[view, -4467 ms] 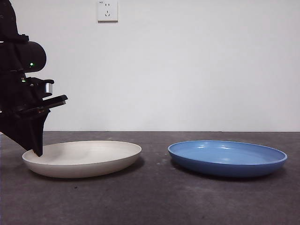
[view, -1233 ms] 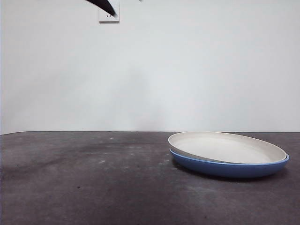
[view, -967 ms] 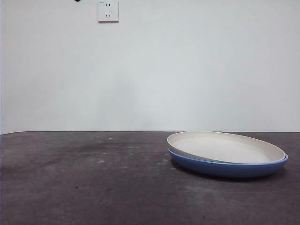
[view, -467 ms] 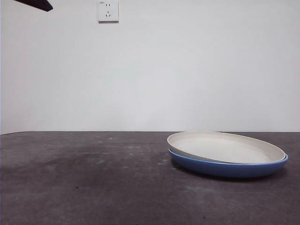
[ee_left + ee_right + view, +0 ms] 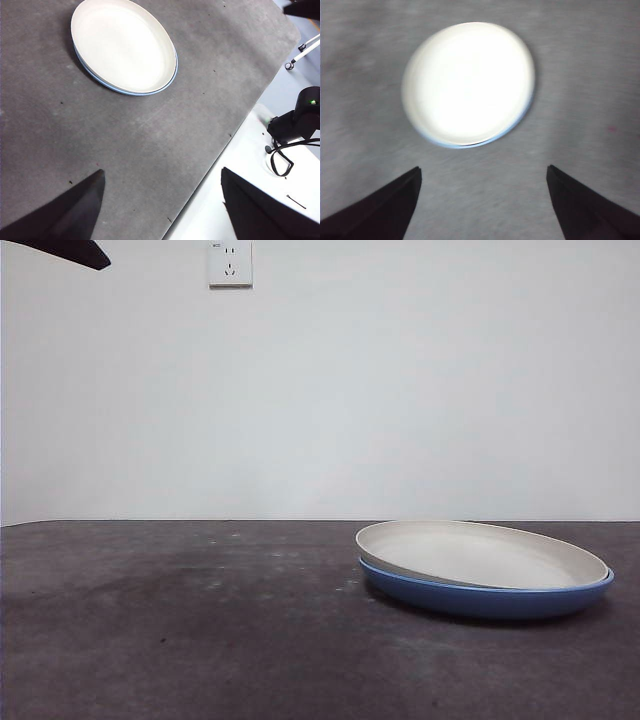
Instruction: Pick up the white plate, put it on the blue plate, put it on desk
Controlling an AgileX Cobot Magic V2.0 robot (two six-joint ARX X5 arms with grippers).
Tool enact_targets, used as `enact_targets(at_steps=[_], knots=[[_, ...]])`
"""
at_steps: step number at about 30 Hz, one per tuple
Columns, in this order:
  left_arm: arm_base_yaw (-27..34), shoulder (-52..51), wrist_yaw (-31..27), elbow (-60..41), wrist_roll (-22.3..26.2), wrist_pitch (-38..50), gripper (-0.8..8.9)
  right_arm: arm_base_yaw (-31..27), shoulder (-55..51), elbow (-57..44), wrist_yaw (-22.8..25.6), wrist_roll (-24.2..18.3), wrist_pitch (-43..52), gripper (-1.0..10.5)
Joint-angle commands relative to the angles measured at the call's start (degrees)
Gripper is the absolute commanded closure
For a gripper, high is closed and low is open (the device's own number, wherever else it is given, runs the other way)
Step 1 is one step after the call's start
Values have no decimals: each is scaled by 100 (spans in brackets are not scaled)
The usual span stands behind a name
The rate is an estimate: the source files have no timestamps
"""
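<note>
The white plate (image 5: 480, 552) lies nested in the blue plate (image 5: 480, 598) on the right part of the desk (image 5: 200, 620), a little askew, with only the blue rim showing under it. The left wrist view shows the white plate (image 5: 122, 45) with a thin blue plate edge (image 5: 120, 90) from high up. My left gripper (image 5: 162, 177) is open and empty, far above the desk. In the blurred right wrist view the white plate (image 5: 467, 82) sits beyond my right gripper (image 5: 482, 175), which is open and empty, high above it. A black arm tip (image 5: 65, 252) shows at the front view's top left corner.
A wall socket (image 5: 229, 262) is on the white wall behind. The desk's edge (image 5: 220, 150) shows in the left wrist view, with a white surface, cables (image 5: 282, 160) and a black device (image 5: 300, 117) beyond it.
The white plate left its spot at the desk's left and now lies in the blue plate. The arm let go, lifted away up and left; only its tip shows now.
</note>
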Motion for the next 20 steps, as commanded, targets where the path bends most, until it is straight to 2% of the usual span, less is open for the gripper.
enact_targets(at_steps=[1,11,16,20], knots=[[-28,39,31,39,122,66,440,7,391,96,201,245,227,544],[-28,39,31,39,122,44,440,-42,2312,24,138,245,1327,544],[-28,39,31,39,122,44,440,-164,3198,22,-280,247,1853,544],[-28,39,28,39,122,44,440,-229,3738,22,-315,243,2144,545]])
